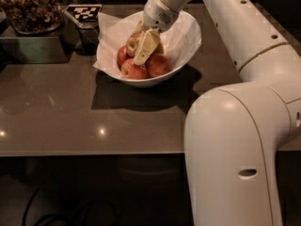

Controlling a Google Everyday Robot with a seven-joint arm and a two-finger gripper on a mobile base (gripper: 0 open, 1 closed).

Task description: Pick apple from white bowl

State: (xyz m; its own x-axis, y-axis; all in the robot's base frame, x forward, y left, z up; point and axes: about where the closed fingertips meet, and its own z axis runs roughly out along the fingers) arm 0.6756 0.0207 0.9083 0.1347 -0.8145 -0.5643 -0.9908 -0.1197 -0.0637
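Note:
The white bowl [192, 40] stands on the brown table, lined with crumpled white paper [111, 28]. My gripper [139, 47] reaches down into it from the upper right. Its cream fingers [146, 45] are closed around the apple [133, 42], orange-red with a yellowish side, which sits a little above the others. Three deeper red apples [134, 69] lie beneath and beside it in the bowl. The far side of the held apple is hidden behind the finger.
A clear glass container of nuts [29, 9] stands on a dark box at the back left. A black-and-white marker tag [83, 12] lies beside the bowl. My large white arm [235, 126] fills the right side. The table's front edge [94, 152] runs across the middle.

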